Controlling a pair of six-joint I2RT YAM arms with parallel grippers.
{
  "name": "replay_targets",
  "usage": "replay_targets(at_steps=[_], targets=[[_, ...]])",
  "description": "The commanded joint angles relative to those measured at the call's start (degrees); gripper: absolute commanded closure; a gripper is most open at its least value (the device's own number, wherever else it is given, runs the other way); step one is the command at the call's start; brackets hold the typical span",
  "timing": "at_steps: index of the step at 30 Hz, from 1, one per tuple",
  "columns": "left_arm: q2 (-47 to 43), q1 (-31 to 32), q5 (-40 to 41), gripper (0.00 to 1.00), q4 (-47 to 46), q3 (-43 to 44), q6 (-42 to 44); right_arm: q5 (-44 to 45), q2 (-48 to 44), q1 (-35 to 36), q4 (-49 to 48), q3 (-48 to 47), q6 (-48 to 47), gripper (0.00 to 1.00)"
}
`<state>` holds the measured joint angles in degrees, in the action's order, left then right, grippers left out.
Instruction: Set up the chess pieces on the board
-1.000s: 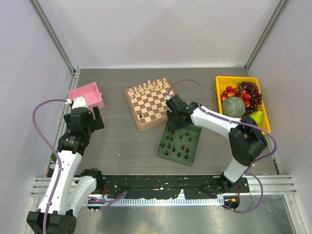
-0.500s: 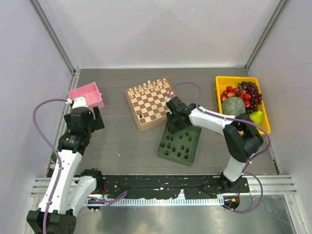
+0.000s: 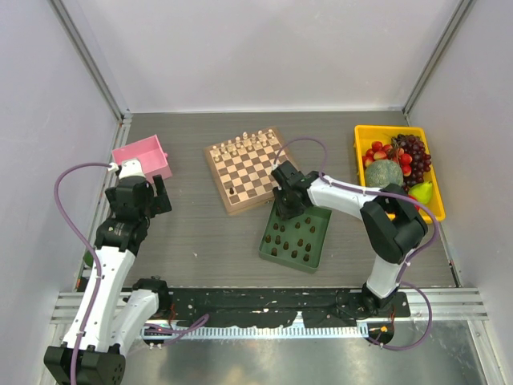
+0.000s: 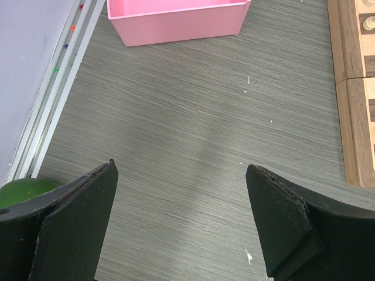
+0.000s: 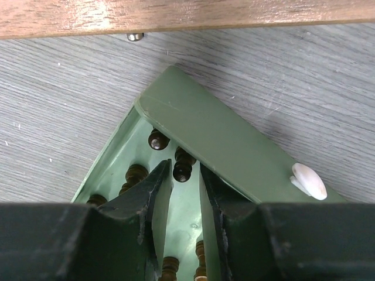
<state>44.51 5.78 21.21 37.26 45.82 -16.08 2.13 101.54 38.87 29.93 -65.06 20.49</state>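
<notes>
A dark chessman (image 5: 183, 170) stands in the green tray's (image 5: 234, 149) far corner, right at the mouth of the right gripper's (image 5: 184, 175) fingers, which are narrowly apart and not clamped on it. The left gripper's (image 4: 181, 170) fingers gape wide above the worktop (image 4: 176, 93).

Most of our tiny dark brown wooden chessmen (image 5: 182, 170) stand in a green tray (image 3: 323, 241); one's upright on the checkered wooden chessboard (image 3: 255, 180).
</notes>
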Motion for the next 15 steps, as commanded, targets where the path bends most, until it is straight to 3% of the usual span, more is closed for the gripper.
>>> replay_targets(at_steps=[1,15], targets=[[0.0,0.1,0.2,0.01,-0.3,1.0,0.3,0.2,-0.3,0.1,-1.5,-2.3,-0.7,0.68],[0.0,0.0,0.1,0.01,-0.4,0.9,0.3,1.1,-0.6,0.1,-1.1,-3.3,-0.6,0.68]])
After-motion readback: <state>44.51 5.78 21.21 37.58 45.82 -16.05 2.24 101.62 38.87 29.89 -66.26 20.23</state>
